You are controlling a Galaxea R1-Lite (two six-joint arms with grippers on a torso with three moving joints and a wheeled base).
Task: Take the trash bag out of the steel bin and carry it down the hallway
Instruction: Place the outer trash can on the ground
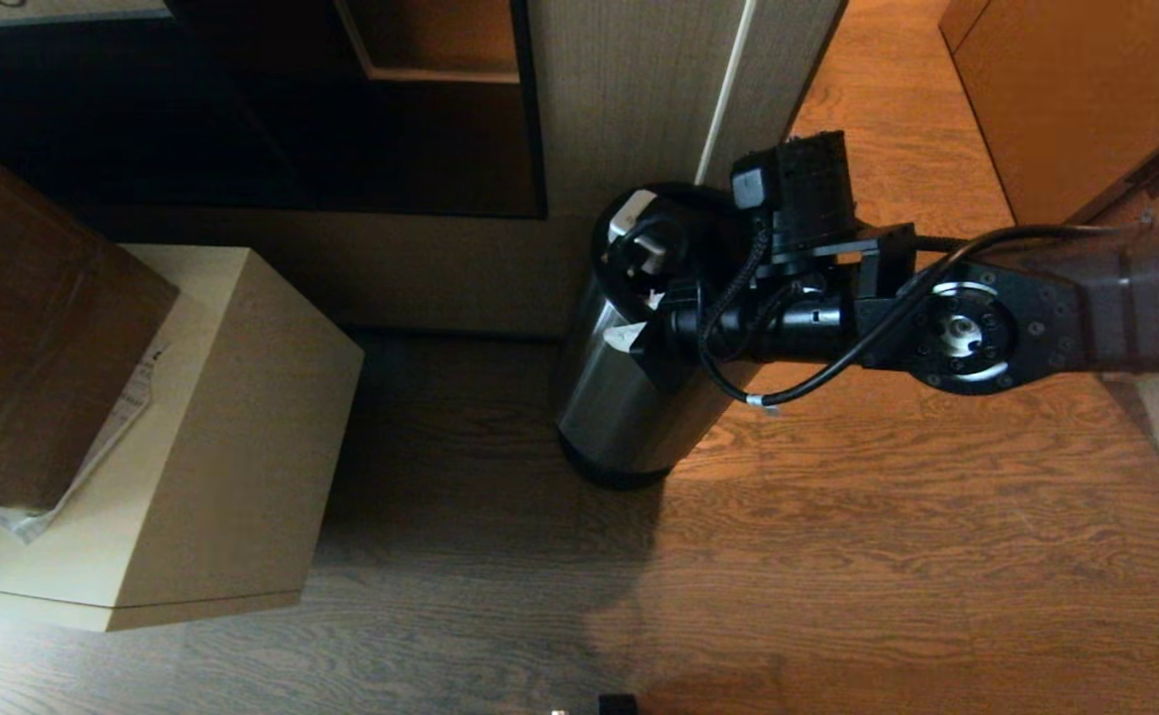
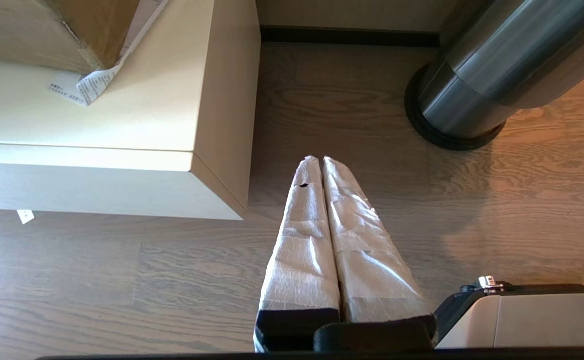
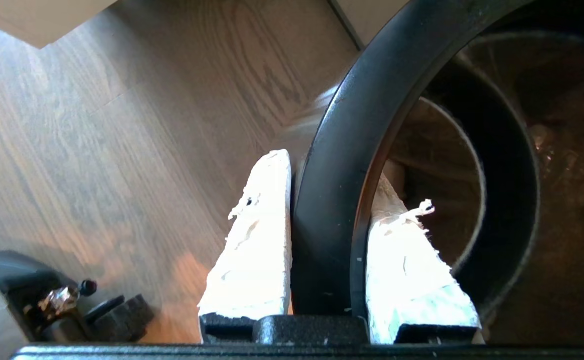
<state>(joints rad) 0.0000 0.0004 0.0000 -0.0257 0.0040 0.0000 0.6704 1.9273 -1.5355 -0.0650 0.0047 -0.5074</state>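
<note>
The steel bin point(image 1: 629, 407) stands on the wood floor against a pale panel, its black rim ring point(image 1: 601, 260) at the top. My right gripper point(image 1: 651, 333) reaches in from the right and is shut on that rim ring point(image 3: 332, 200). One taped finger point(image 3: 256, 240) is outside the ring and the other point(image 3: 407, 260) is inside the bin. The bin's inside is dark, and the trash bag cannot be made out there. My left gripper point(image 2: 322, 161) hangs shut over bare floor, apart from the bin's base point(image 2: 452, 125). The hallway is out of view.
A pale low box point(image 1: 192, 437) with a brown carton point(image 1: 23, 328) on it stands left of the bin. Dark shelving point(image 1: 341, 119) lines the back wall. An orange-brown cabinet point(image 1: 1066, 89) is at the far right. Wood floor point(image 1: 837, 556) spreads in front.
</note>
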